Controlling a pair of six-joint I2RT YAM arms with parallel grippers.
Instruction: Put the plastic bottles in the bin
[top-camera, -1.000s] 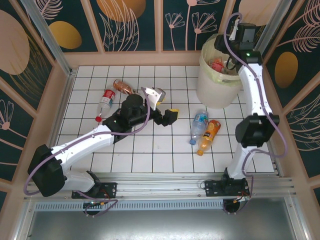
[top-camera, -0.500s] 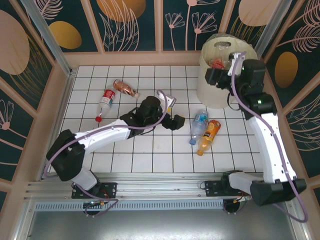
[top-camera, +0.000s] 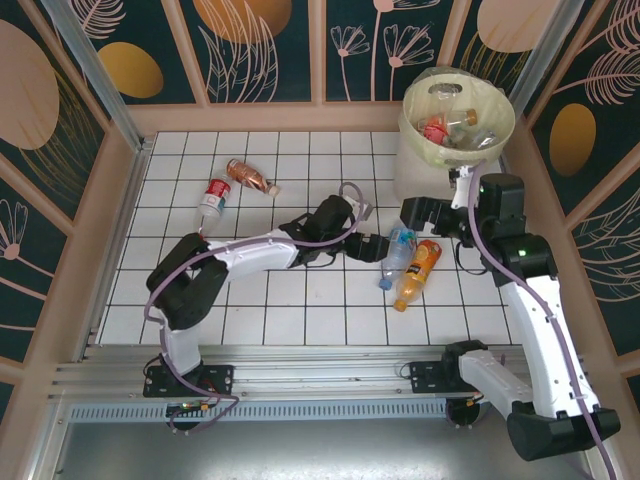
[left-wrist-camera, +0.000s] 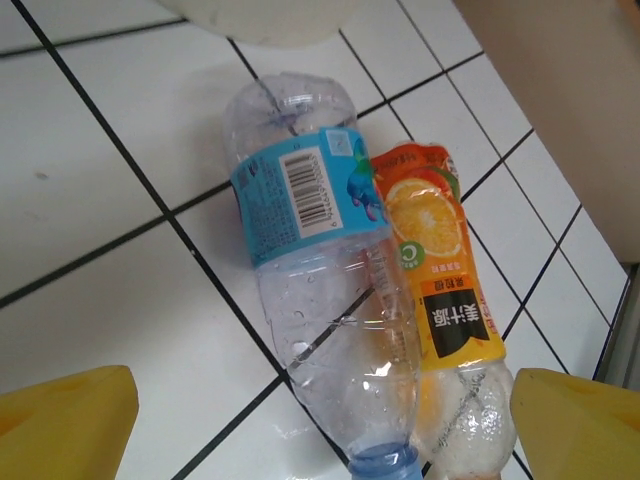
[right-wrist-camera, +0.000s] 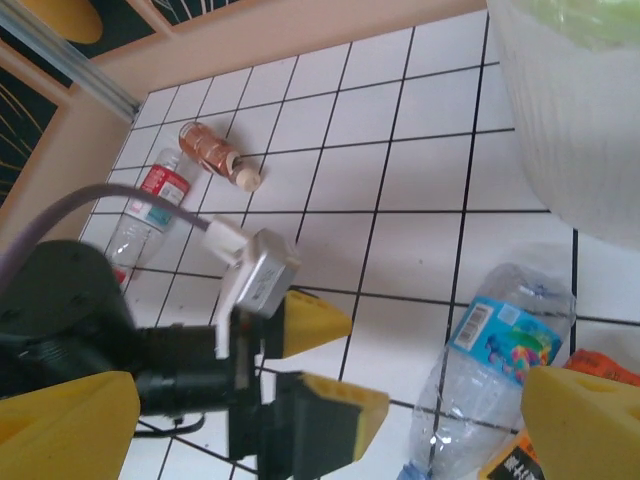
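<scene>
Withdrawn from the bin (top-camera: 415, 175), the right tool (top-camera: 410, 213) is released beside it; the left tool (top-camera: 368, 243) is spread wide. A clear, crumpled blue-labelled bottle (left-wrist-camera: 310, 300) and an orange-labelled bottle (left-wrist-camera: 440, 300) are laid touching on the tiled bench (top-camera: 300, 300), axes parallel, caps nearward.

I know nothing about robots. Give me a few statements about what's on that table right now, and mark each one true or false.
1. The clear plastic bottle with a blue label lies touching the orange juice bottle. True.
2. The big round cream plastic bin is empty. False: several bottles lie inside.
3. Four bottles lie on the white tiled table outside the bin. True.
4. The left end effector is shut on the blue-labelled bottle. False: its yellow fingers stand open, short of it.
5. The clear bottle with a red label stands upright. False: it lies on its side.
</scene>
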